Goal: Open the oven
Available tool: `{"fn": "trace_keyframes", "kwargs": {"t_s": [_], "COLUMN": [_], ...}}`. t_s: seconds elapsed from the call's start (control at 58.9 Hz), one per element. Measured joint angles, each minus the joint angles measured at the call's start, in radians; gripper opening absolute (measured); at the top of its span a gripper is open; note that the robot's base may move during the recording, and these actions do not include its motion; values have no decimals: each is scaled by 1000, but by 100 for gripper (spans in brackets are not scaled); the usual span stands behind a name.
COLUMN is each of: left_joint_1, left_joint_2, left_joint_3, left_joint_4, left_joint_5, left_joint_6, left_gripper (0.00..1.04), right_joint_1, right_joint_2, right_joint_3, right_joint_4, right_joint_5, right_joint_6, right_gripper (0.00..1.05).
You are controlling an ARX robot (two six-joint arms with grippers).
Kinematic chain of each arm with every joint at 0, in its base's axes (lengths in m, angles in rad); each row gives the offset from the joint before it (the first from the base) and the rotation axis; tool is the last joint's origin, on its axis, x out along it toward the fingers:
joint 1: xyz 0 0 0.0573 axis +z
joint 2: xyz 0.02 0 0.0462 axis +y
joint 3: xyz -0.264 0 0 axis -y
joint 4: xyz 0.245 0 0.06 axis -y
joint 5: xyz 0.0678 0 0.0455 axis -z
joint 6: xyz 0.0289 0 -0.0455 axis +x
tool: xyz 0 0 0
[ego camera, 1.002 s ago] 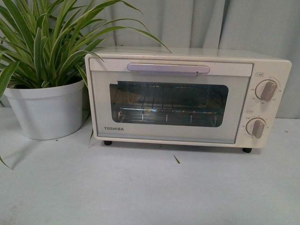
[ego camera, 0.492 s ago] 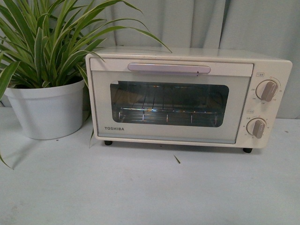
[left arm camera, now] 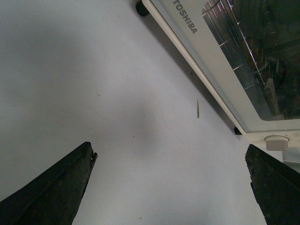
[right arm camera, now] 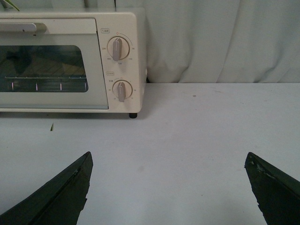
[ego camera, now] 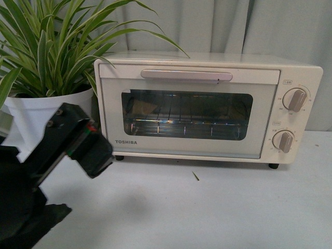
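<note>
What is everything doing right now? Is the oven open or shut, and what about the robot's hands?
Oven, shut.
Handle, nothing holding it.
Rack, inside, bare.
Left hand, open, empty.
Right hand, open, empty.
Plant, upright in its pot.

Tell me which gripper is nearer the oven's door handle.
Left. The left gripper hovers open over the table just before the oven, at its lower left front, below the handle. The right gripper sits farther to the right, beyond the knobs, outside the front view.
</note>
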Motion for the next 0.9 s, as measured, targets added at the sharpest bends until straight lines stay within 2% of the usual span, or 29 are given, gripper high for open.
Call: {"fn": "trace_keyframes", "kwargs": {"t_s": [0.441, 0.9], "left_joint_1": [-55, 32], "left_joint_2": [240, 299], "left_joint_3": [121, 111], "left_joint_4": [72, 161], "left_joint_5": [25, 25], "left_joint_6": [-101, -199], "left_gripper": [98, 98], "right_joint_1": [0, 0], "right_joint_2": [0, 0], "right_joint_3": [0, 0], "right_joint_4": [0, 0], "right_joint_5": [0, 0], "right_joint_6": [0, 0], "right_gripper": [95, 95]}}
